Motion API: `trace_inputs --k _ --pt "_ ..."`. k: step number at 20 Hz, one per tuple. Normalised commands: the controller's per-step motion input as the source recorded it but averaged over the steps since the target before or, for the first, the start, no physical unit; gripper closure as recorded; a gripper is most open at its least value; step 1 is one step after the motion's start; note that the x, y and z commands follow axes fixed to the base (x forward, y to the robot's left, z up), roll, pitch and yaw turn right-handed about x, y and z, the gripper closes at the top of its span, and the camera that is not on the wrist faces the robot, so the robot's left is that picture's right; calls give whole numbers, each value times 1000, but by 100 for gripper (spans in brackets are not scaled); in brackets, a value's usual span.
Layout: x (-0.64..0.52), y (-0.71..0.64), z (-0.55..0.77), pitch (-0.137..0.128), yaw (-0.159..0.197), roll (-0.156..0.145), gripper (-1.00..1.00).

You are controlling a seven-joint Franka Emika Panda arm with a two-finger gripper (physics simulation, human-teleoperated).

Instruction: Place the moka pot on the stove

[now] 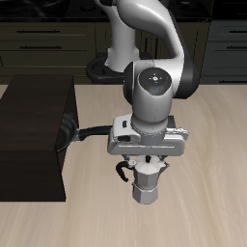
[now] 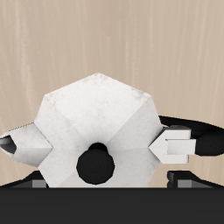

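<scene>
Pincer point(image 1: 147, 160) directly above moka pot point(image 1: 147, 180), low centre of the exterior frame; fingers down beside the lid, one on each flank in the wrist view, where the pot point(image 2: 96, 122) fills the middle. Cannot tell whether closed on the metal or merely bracketing it: no clear contact line visible. Pot upright, on or just above the pale wooden counter point(image 1: 207, 193), black handle pointing toward frame left. Stove not visible in either view, probably hidden behind the arm or out of frame. Dark box-shaped cabinet point(image 1: 34, 140) at left, long black handle point(image 1: 92, 133) poking out beside it. Handling estimate: rigid metal, moderately heavy for its size, faceted sides slick but flat enough for pads. Best purchase judged across opposite facets of the upper body, just under the lid; narrow waist below would resist slipping. Handle and knob point(image 2: 96, 166) too small and offset; likely to swing the pot.
</scene>
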Motion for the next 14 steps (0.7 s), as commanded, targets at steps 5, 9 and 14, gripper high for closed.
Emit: trace_inputs --k 5,9,14 --pt "75 -28 -29 -23 67 -11 -100" --pt "75 -31 -83 -29 49 -32 100" --pt "6 84 20 -35 39 29 100"
